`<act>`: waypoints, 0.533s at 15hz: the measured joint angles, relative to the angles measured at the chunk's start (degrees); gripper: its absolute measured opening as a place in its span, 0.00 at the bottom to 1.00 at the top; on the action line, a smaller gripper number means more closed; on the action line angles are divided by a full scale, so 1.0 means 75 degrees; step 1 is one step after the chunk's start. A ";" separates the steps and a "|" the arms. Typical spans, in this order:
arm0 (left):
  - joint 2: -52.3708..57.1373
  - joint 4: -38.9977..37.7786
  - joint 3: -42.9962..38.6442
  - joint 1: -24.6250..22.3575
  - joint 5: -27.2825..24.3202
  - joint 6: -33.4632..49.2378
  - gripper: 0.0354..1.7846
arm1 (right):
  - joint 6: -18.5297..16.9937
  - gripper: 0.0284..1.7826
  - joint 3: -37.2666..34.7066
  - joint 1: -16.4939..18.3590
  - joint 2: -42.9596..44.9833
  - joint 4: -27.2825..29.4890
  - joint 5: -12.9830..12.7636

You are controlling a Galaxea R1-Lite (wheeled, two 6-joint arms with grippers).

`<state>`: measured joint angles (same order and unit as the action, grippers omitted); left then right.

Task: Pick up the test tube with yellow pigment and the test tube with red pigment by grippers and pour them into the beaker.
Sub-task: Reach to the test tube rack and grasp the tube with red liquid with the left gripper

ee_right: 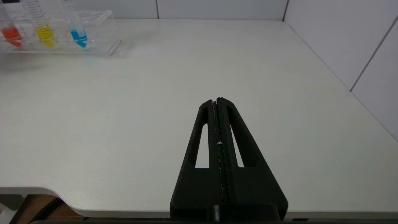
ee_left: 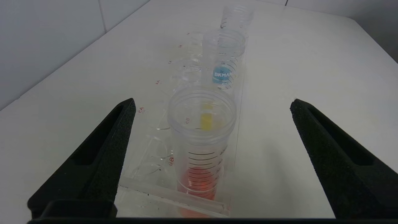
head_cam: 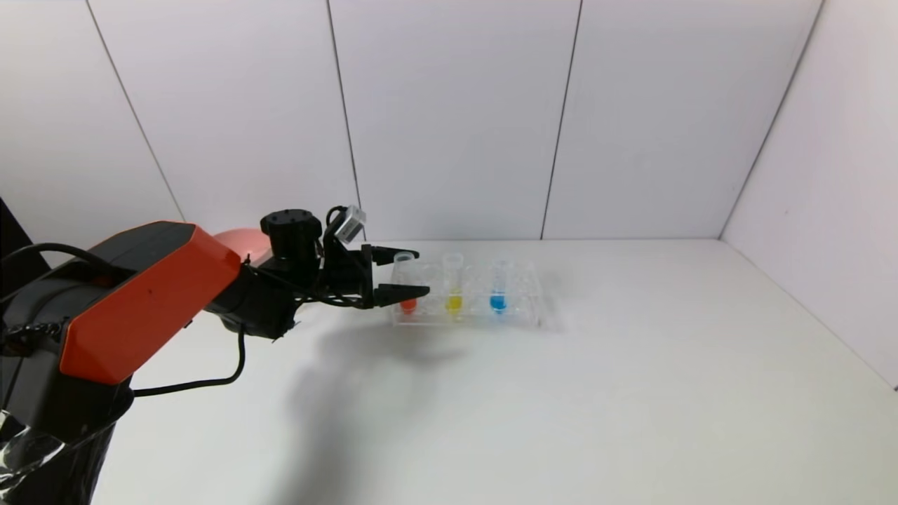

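Observation:
The test tube with red pigment [head_cam: 407,304] stands at the left end of a clear rack [head_cam: 523,291], with the test tube with yellow pigment [head_cam: 454,302] beside it. My left gripper [head_cam: 423,272] is open, its fingers on either side of the red tube's upper part without touching it. In the left wrist view the gripper [ee_left: 214,102] is wide open around the red tube [ee_left: 199,179], and the yellow tube [ee_left: 224,46] stands behind it. My right gripper [ee_right: 216,100] is shut and empty, low over the table's front edge, far from the red tube [ee_right: 11,33] and the yellow tube [ee_right: 45,33]. The beaker is out of view.
A tube with blue liquid [head_cam: 498,302] stands third in the rack, and it also shows in the right wrist view [ee_right: 78,35]. A pink bowl [head_cam: 242,242] sits behind my left arm. White walls close the table at the back and on the right.

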<state>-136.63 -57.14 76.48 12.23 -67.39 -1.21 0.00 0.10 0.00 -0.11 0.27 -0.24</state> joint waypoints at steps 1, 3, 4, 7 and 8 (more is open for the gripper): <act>-0.0018 0.0005 0.0018 0.0000 0.0000 0.0000 0.93 | 0.0000 0.05 0.0000 0.0000 0.0000 0.0000 0.0000; -0.0052 0.0011 0.0037 0.0015 0.0000 0.0000 0.82 | 0.0000 0.05 0.0000 0.0000 0.0000 0.0000 0.0000; -0.0062 0.0015 0.0037 0.0023 0.0000 -0.0003 0.74 | 0.0000 0.05 0.0000 0.0000 0.0000 0.0000 0.0000; -0.0073 0.0011 0.0047 0.0052 0.0007 0.0000 0.43 | 0.0000 0.05 0.0000 0.0000 0.0000 -0.0003 0.0000; -0.0076 0.0008 0.0047 0.0052 0.0008 -0.0003 0.33 | 0.0000 0.05 0.0000 0.0000 0.0000 -0.0003 0.0000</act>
<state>-137.21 -57.08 76.84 12.62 -67.33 -1.23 0.00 0.10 0.00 -0.11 0.24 -0.24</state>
